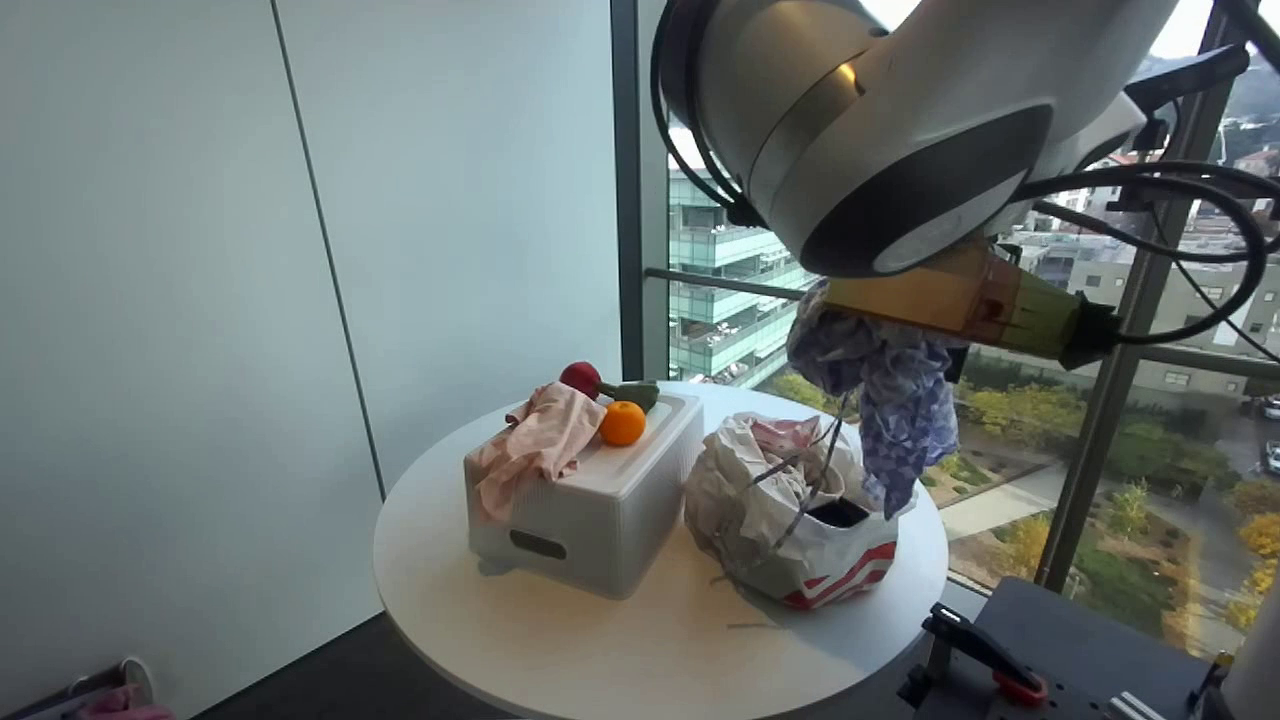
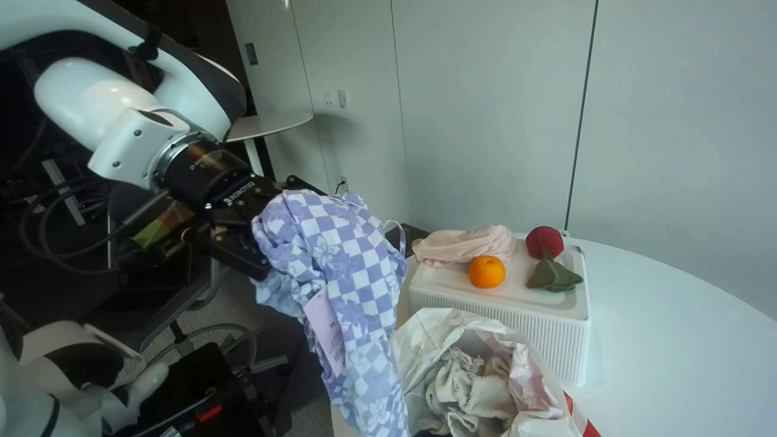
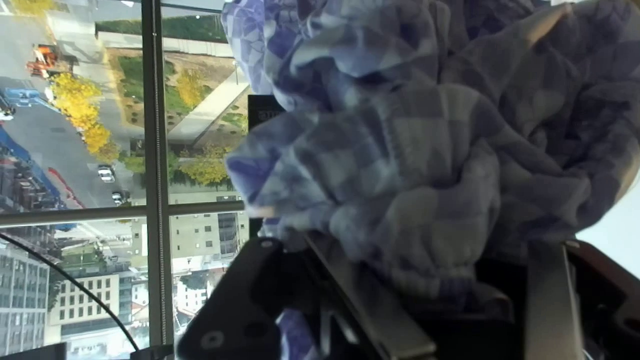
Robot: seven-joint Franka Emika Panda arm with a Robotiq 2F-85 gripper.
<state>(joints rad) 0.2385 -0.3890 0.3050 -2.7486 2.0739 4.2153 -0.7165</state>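
Note:
A crumpled purple-and-white checked cloth (image 2: pixel 364 273) with a pale tag (image 2: pixel 326 328) hangs from my gripper (image 2: pixel 288 232), which is shut on it in the air. The same cloth (image 3: pixel 410 150) fills much of the wrist view and hides the fingertips. In an exterior view the cloth (image 1: pixel 905 410) dangles in front of a white bag's right side, thin strings trailing; the arm and a yellow-orange box block the jaws. The open bag (image 1: pixel 740 530), marked with red stripes, holds beige fabric (image 2: pixel 473 388). Whether cloth and bag touch, I cannot tell.
The bag stands on a round white table (image 1: pixel 560 650) beside an upturned-looking white bin (image 1: pixel 640 540). On that lie a pink cloth (image 1: pixel 550 435), an orange (image 1: pixel 622 424) and a red-and-green soft item (image 2: pixel 549 267). Windows (image 1: pixel 1120 450) rise behind; another table (image 2: pixel 273 125) stands farther back.

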